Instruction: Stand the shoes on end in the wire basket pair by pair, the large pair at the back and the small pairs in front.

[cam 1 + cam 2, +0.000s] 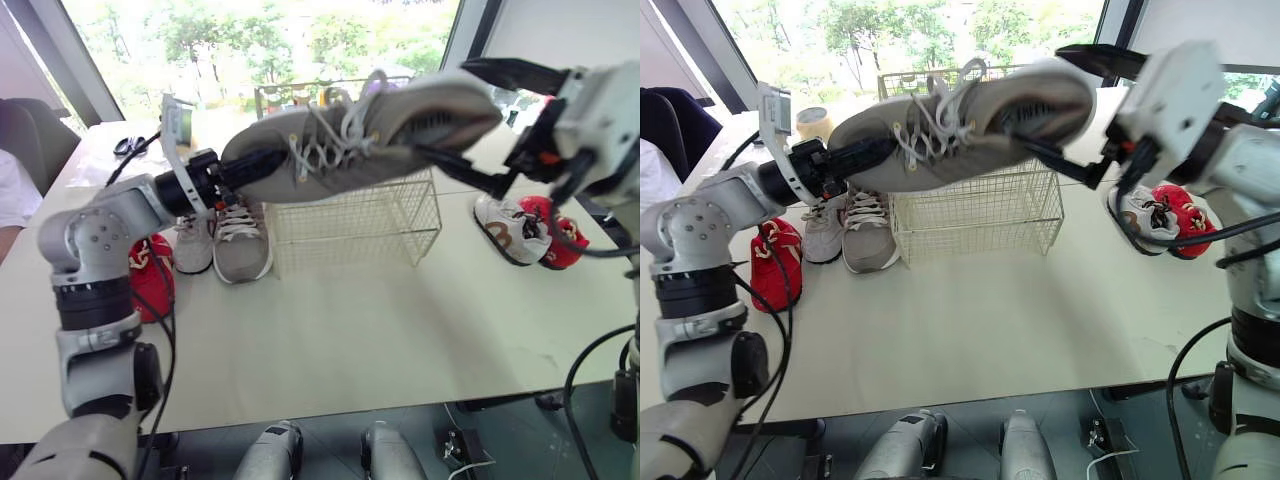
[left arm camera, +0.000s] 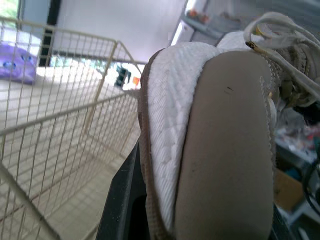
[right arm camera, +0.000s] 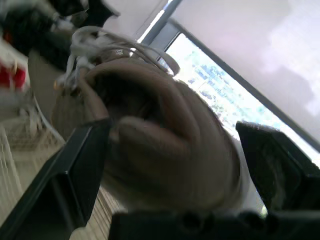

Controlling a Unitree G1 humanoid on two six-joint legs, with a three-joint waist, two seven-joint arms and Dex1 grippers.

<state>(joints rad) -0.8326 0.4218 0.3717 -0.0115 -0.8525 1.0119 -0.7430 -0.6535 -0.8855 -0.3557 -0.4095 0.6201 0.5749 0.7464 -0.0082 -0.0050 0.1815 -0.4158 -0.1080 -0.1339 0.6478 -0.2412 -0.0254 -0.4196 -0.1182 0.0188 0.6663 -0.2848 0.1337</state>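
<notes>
A large beige sneaker (image 1: 350, 135) hangs on its side in the air above the cream wire basket (image 1: 355, 225). My left gripper (image 1: 235, 165) is shut on its toe end, which the left wrist view shows close up as a white sole (image 2: 220, 150) beside the basket wires (image 2: 60, 125). My right gripper (image 1: 445, 108) is open around the heel; one finger (image 3: 65, 180) lies against the shoe and the other stands apart from it. Its mate and a small whitish shoe stand left of the basket, with a red shoe (image 1: 150, 275) further left.
A white shoe with brown trim (image 1: 508, 228) and a red shoe (image 1: 560, 235) lie on the table to the right of the basket. Scissors (image 1: 128, 145) lie at the far left. A person's sleeve (image 1: 15, 200) shows at the left edge.
</notes>
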